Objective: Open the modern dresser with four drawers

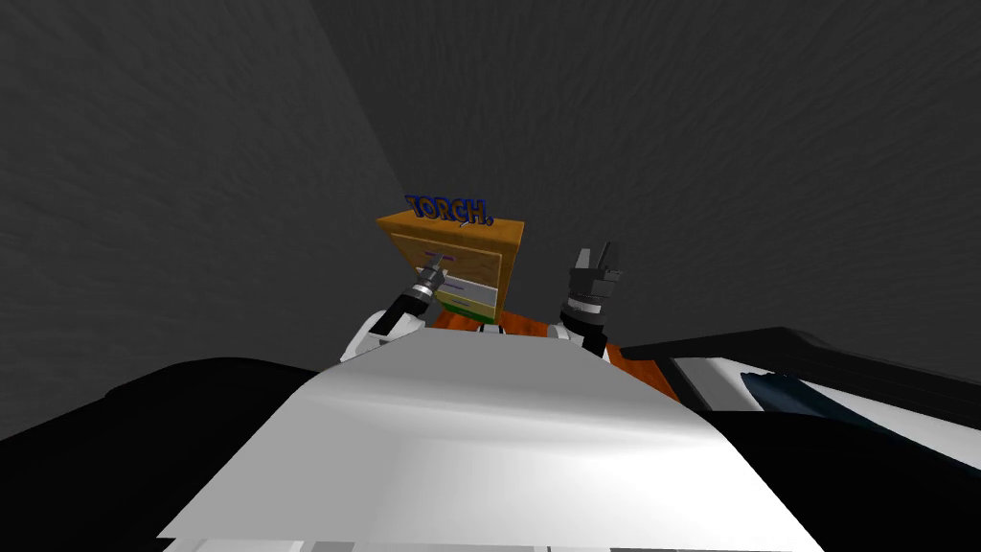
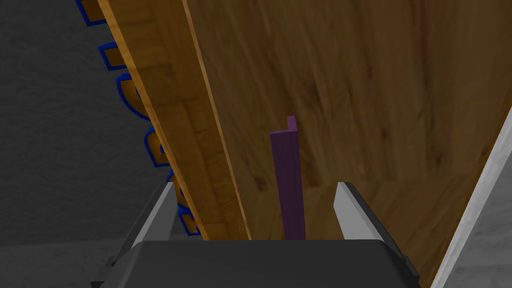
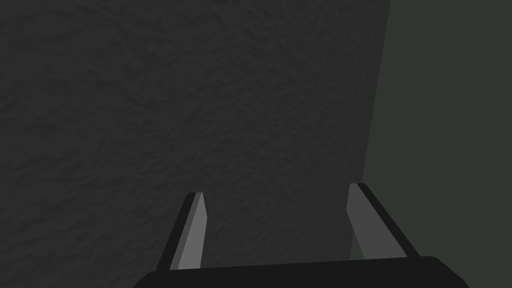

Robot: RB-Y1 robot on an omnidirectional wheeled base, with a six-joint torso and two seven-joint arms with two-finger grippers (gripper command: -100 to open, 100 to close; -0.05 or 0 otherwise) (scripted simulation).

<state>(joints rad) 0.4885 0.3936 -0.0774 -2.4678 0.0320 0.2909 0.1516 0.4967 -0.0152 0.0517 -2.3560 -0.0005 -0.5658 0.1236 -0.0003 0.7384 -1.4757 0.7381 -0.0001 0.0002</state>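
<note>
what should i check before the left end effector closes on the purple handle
1. Purple handle sits between the left end effector fingers: ok.
2. Fingers open, apart from the handle on both sides: ok.
3. Fingers reach far enough past the handle: cannot tell.
4. The finger nearer the dresser top is clear of its edge and of the blue-edged letters: cannot tell.
5. Right end effector open, raised beside the dresser, touching nothing: ok.

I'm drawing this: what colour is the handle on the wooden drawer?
Purple; the handle shows best in the left wrist view.
</note>
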